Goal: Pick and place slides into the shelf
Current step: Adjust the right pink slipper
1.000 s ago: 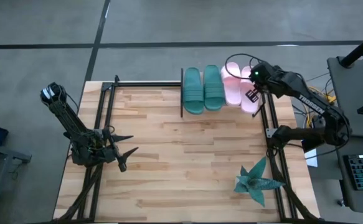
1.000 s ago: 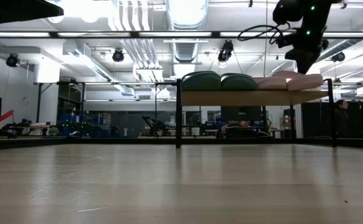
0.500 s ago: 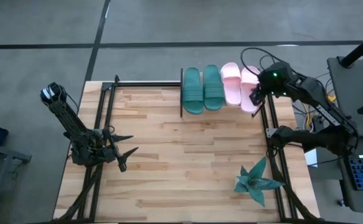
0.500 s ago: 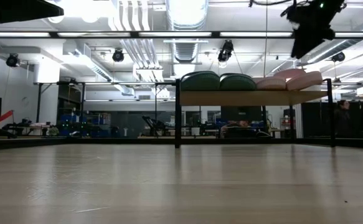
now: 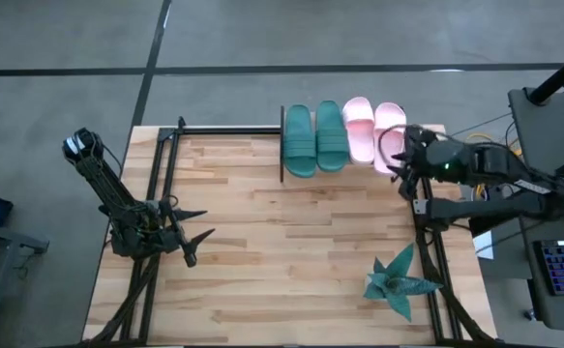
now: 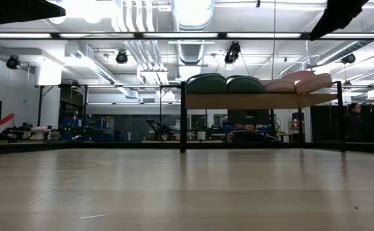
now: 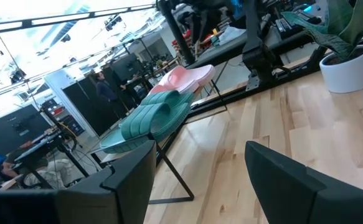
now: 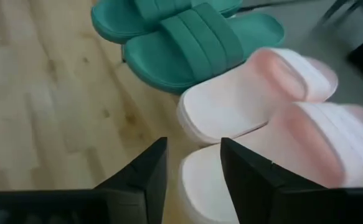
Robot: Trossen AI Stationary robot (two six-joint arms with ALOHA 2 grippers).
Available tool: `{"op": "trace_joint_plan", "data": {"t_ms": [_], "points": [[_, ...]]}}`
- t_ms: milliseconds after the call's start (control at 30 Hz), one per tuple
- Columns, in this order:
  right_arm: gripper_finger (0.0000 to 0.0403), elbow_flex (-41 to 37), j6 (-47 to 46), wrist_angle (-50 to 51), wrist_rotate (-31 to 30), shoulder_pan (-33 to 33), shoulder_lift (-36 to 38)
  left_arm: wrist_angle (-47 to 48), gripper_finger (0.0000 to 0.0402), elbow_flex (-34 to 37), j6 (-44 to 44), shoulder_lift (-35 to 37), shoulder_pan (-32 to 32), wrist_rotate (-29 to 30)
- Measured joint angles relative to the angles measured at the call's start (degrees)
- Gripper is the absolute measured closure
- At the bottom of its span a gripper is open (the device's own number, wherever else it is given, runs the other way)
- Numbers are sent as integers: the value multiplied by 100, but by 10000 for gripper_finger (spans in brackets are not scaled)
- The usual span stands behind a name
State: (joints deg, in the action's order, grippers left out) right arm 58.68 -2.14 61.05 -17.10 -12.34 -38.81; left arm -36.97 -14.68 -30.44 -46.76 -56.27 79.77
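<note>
I've let go — my right gripper (image 5: 404,164) backed off empty, jaws parted, the second pale pink foam slide (image 5: 390,135) now ahead on the small light-wood shelf (image 6: 257,101) — all four placed.

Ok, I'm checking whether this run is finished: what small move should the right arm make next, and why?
Probably pull the right gripper back toward rest. All four slides, two teal and two pink, sit on the shelf, and its fingers are open and hold nothing.
</note>
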Motion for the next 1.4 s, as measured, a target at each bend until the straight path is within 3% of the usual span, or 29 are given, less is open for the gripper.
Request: {"op": "trace_joint_plan", "data": {"t_ms": [200, 367, 500, 733, 933, 1133, 1400], "points": [[266, -86, -35, -10, -1626, 1481, -319, 0, 171, 0, 0, 2, 1, 2], [266, -86, 342, 52, -2328, 2238, -969, -1, 171, 0, -2, 1, 0, 0], [266, 141, 199, 703, -2814, 2452, -1649, -1, 171, 0, 0, 0, 2, 0], [266, 424, -972, 2321, -2477, 2448, -2614, -2, 171, 0, 0, 1, 0, 0], [266, 281, -1125, 2365, -2303, 2448, -3071, -2, 171, 0, 0, 1, 1, 1], [266, 192, -1101, 2385, -2805, 2444, -3347, -2, 171, 0, 0, 2, 0, 0], [266, -219, -1119, 2362, -2843, 2444, -3365, 0, 171, 0, 0, 2, 0, 2]]}}
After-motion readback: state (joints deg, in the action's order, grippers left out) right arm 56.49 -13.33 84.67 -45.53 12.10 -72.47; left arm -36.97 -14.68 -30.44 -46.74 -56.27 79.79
